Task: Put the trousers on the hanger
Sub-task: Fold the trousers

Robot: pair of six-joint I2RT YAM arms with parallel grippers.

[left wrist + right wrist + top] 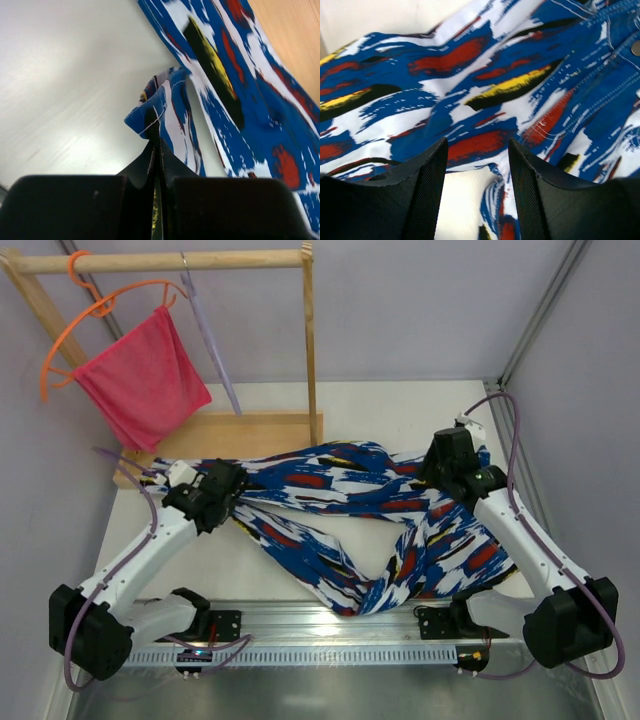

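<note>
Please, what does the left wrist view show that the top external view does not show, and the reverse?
Only the left wrist view: the left pincer shut on a folded edge of the trousers, seen up close. Only the top external view: the hanger on the wooden rack, the orange hanger with the pink cloth, and the right pincer over the trousers. Both: the trousers, the white table and the rack's wooden base.

Left gripper [156,146] jaws pinch trousers [172,117] fold over table [65,90].
</note>
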